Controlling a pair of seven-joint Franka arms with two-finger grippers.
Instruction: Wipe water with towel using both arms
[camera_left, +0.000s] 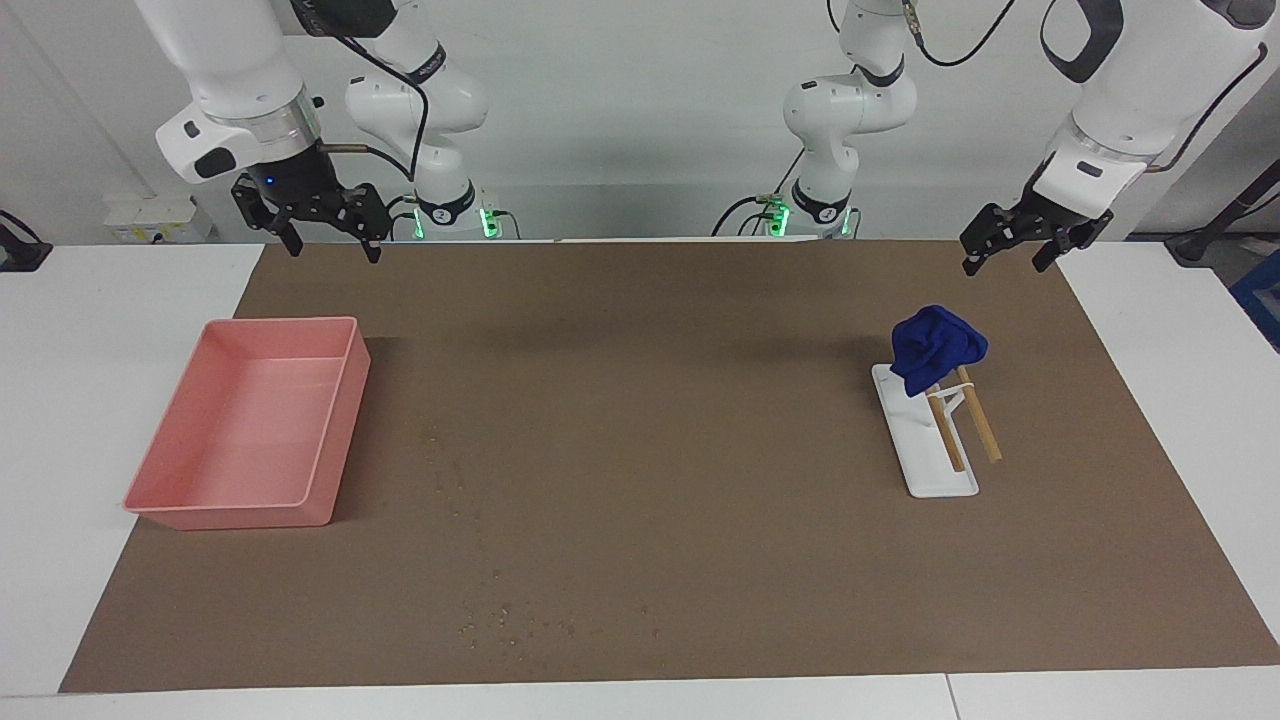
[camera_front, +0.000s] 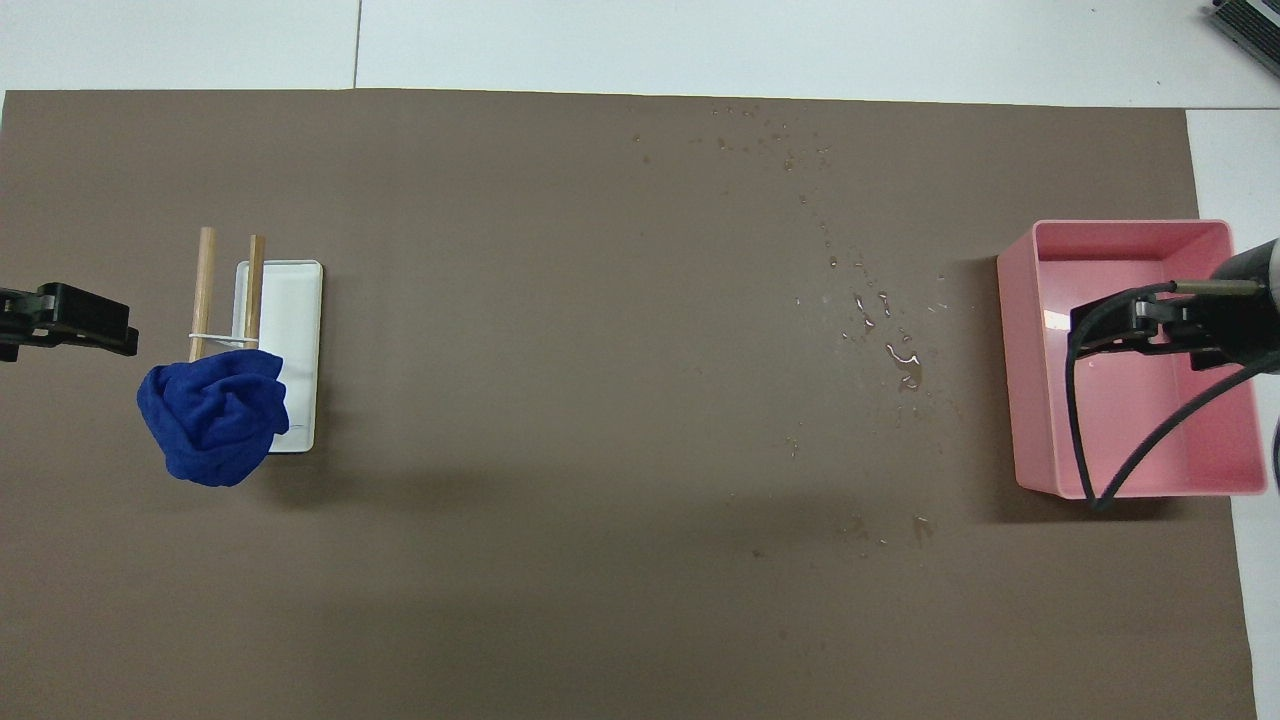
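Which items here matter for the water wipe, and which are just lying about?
For the job: towel, bunched on the stand's sticks; water drops on the brown mat; left gripper and right gripper, both open, raised, holding nothing.

Lying about: white tray with two wooden sticks; pink bin.

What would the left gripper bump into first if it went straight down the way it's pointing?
Probably the brown mat. The left gripper hangs open, pointing down beside the towel, not over it.

Soft blue cloth towel (camera_left: 937, 345), glossy pink plastic bin (camera_left: 250, 425), matt brown mat (camera_left: 640, 450)
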